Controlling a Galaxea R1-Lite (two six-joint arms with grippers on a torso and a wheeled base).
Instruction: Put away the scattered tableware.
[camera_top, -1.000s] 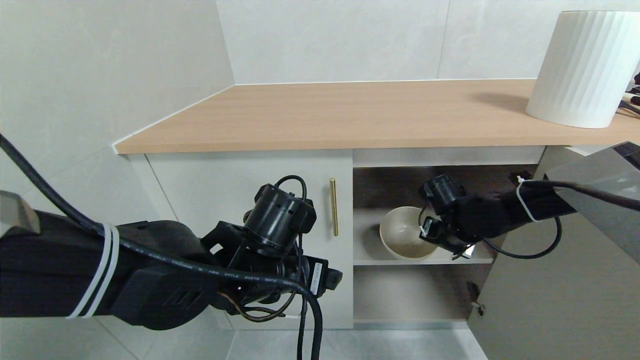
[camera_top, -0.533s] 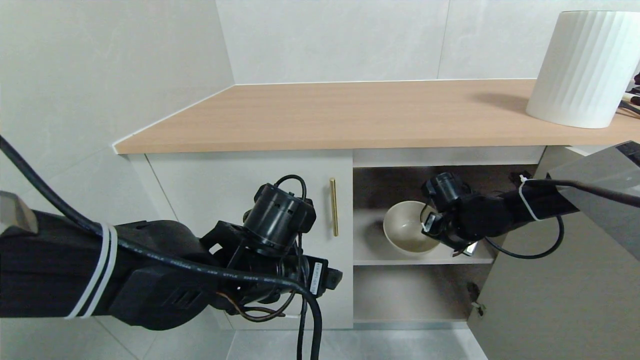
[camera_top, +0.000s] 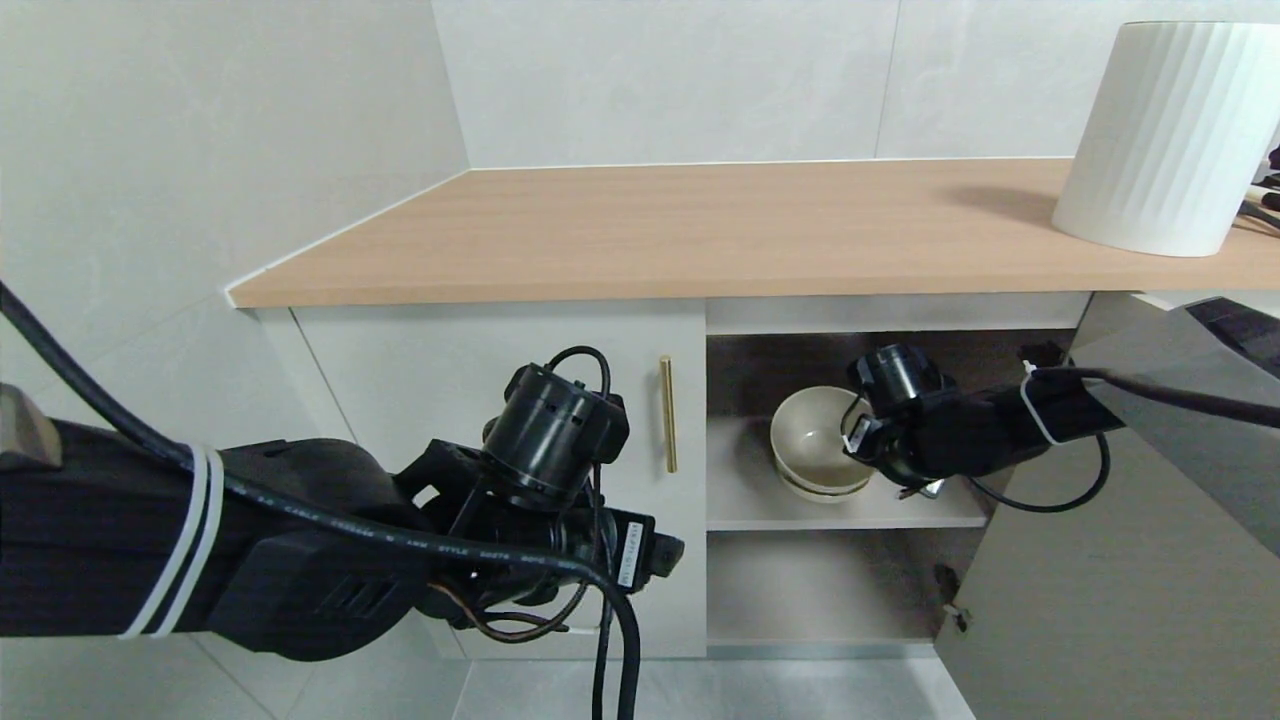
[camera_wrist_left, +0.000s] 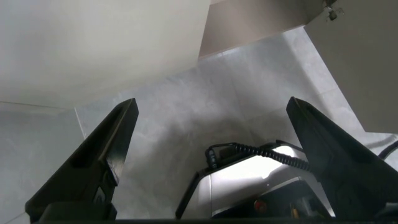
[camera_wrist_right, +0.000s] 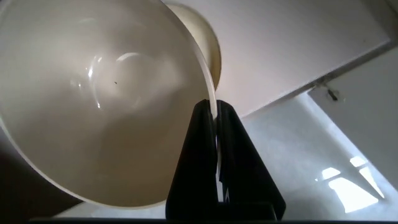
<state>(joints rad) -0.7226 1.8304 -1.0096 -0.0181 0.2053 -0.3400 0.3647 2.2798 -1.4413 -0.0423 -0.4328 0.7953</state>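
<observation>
Your left gripper (camera_wrist_left: 211, 106) hangs in front of the cabinet (camera_top: 500, 380), low before its closed left door, fingers spread wide apart with nothing between them. A small white label (camera_top: 630, 553) on that wrist carries print too fine to read. The brass handle (camera_top: 667, 413) runs upright along that door's right edge. In the cabinet's open right compartment, the cream bowl (camera_top: 810, 440) sits over a second bowl (camera_top: 815, 487) on the middle shelf (camera_top: 745, 505); you cannot tell whether the two touch. Your right gripper (camera_top: 858, 450) reaches into that compartment, its fingers pinched onto the cream bowl's right rim. The cabinet's open door (camera_top: 1100, 600) swings out at the right, and a white ribbed cylinder (camera_top: 1165, 135) stands on the cabinet's countertop (camera_top: 700, 230).
</observation>
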